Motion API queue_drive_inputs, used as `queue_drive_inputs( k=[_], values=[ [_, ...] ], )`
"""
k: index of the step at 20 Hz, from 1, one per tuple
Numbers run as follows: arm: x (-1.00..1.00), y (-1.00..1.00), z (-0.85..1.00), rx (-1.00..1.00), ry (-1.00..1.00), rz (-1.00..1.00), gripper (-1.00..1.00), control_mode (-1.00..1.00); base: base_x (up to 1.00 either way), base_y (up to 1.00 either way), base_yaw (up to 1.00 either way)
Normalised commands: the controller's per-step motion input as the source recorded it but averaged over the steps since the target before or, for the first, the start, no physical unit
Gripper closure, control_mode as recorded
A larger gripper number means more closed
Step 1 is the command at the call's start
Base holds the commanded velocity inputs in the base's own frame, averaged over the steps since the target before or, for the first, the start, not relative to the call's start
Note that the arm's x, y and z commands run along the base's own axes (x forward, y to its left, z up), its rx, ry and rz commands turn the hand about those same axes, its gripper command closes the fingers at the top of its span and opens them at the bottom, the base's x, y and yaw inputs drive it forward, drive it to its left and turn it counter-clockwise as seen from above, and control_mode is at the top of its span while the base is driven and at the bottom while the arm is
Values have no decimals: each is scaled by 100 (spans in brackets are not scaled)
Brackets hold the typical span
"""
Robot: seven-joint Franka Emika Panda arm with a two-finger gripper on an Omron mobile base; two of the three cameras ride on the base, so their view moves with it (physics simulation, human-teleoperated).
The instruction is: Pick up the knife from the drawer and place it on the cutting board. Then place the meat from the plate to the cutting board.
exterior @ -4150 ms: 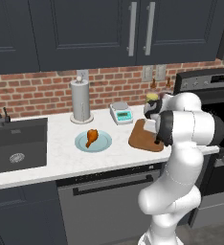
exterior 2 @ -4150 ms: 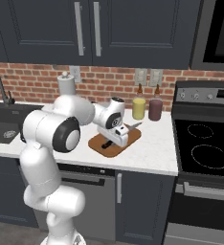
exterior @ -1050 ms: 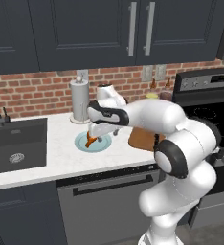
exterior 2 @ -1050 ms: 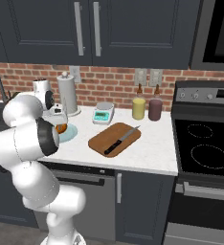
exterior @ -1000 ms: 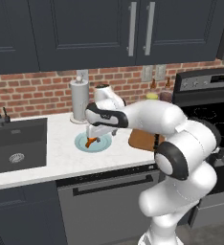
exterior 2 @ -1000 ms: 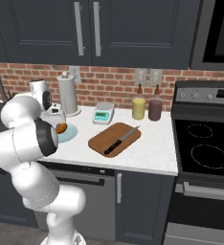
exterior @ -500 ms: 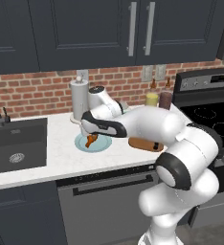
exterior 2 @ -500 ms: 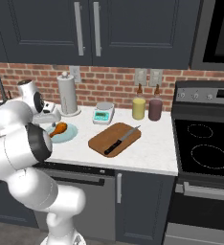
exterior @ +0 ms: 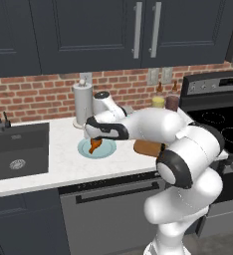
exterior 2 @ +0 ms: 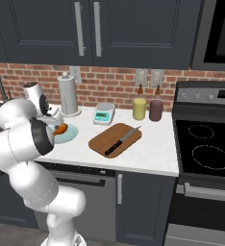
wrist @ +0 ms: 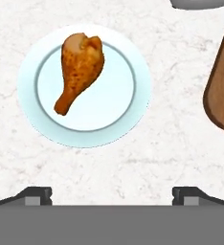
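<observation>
So at this point the knife part looked done and the meat half of the job was the one in hand. Closest in, from the hand view, the end effector [wrist: 112, 194] had its two dark tips spread as wide as they go with nothing between them, hovering over the pale marbled surface [wrist: 176, 139] just short of the plate [wrist: 128, 125]. The plate was a flat round pale blue-green disc with a slightly raised rim, smooth and glossy looking. The meat [wrist: 80, 67] lay on it, off to one side of where the tips were aimed: a bumpy orange-brown drumstick, fat at one end and tapering to a thin bone end. My guess is the next move needed the hand to shift over the drumstick, line the tips up across the thick part, then come down and close, since the skinny end would probably slip. Further along the surface sat the cutting board [exterior 2: 115, 138], brown wood with rounded corners, with the knife [exterior 2: 122, 140] lying flat on it, black handle and slim grey blade. Behind that stood a small white scale [exterior 2: 104, 114] and a paper towel roll [exterior 2: 68, 96] against the brick wall.
</observation>
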Motion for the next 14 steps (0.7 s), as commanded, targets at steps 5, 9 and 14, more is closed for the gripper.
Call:
queue_drive_inputs(
  k=[5,9,14],
  values=[
    [41,0,-12,3,0,-3,-100,-100,0,0,0],
    [37,8,-10,0,0,-4,-100,-100,0,0,0],
    [33,19,-5,0,0,-9,-100,-100,0,0,0]
  ],
)
